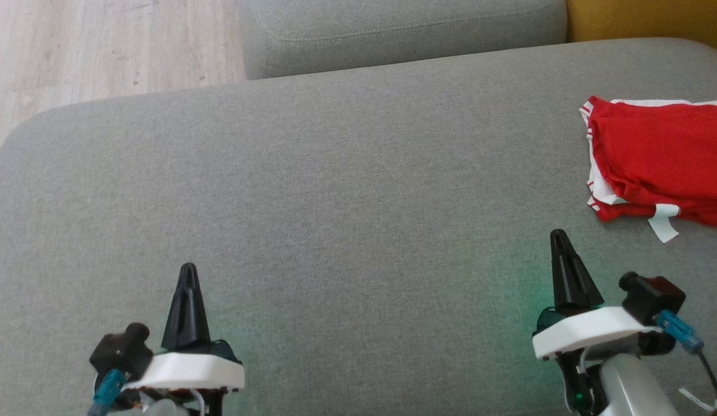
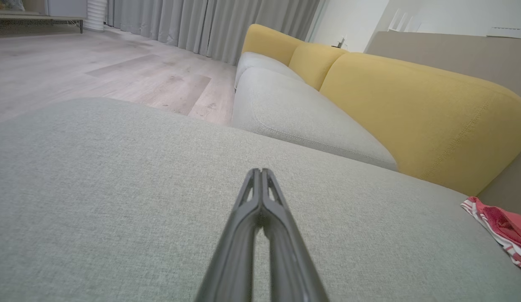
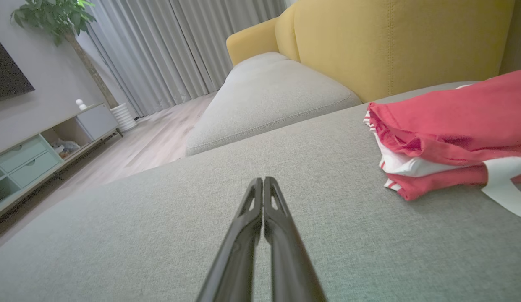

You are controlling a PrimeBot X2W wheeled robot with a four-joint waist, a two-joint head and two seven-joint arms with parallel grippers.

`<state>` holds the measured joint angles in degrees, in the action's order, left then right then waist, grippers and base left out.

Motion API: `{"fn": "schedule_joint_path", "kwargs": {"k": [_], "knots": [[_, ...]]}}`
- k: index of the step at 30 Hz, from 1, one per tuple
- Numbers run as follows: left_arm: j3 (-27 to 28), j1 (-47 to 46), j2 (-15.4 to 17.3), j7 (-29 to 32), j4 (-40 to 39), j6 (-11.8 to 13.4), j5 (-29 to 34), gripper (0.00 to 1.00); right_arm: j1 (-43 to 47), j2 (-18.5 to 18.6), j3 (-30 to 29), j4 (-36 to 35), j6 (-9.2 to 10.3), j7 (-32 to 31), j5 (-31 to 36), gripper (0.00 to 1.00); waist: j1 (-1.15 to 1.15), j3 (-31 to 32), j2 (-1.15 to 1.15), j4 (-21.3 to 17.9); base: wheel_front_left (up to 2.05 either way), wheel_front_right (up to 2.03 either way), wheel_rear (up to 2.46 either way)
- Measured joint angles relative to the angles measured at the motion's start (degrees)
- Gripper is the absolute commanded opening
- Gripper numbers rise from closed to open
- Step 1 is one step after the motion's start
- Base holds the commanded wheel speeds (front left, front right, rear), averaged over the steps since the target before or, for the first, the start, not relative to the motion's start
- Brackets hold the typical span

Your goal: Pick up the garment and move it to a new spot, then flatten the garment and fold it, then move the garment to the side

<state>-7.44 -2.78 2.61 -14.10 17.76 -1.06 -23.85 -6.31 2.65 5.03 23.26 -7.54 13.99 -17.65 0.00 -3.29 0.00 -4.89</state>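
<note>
Evidently the red garment lies in a loose folded stack on the grey cushion, toward the cushion's right side, with part of it running past the border of the head view. Its white-trimmed hems face the cushion's middle, and a white strip sticks out from the stack onto the cushion's bare fabric. The left hand hangs over the near left part of the cushion, its fingers pressed together with nothing between them. The right hand hangs over the near right part of the cushion, fingers likewise together and empty. Its tips are near the garment's front corner but apart from it.

Several things could go wrong from here. Whether the cloth is finished work set aside or is waiting to be picked up cannot be settled from how it lies, and treating it as done would be a mistake if it is not. If the right hand goes in with its fingers together, it would likely shove the stack along the cushion and slide the layers apart. A pinch on the top layer alone, or on the loose white strip, would probably lift one flap and unroll the rest. How much cushion lies beyond the garment is out of view, so a push outward might send it off. The left hand is well apart from it across the cushion, so a two-handed lift needs a long reach.
</note>
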Motion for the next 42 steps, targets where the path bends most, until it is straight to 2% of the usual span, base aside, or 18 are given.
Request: {"fn": "schedule_joint_path", "kwargs": {"k": [42], "knots": [[3.9, -0.2, 0.0, 7.1, -0.4, -2.0, -23.7, 0.00, -0.1, 0.1, -3.4, -2.3, 0.00, -6.3, -26.7, 0.00, 0.00, 1.1, 0.00, 1.7, 0.00, 0.00, 0.00]]}}
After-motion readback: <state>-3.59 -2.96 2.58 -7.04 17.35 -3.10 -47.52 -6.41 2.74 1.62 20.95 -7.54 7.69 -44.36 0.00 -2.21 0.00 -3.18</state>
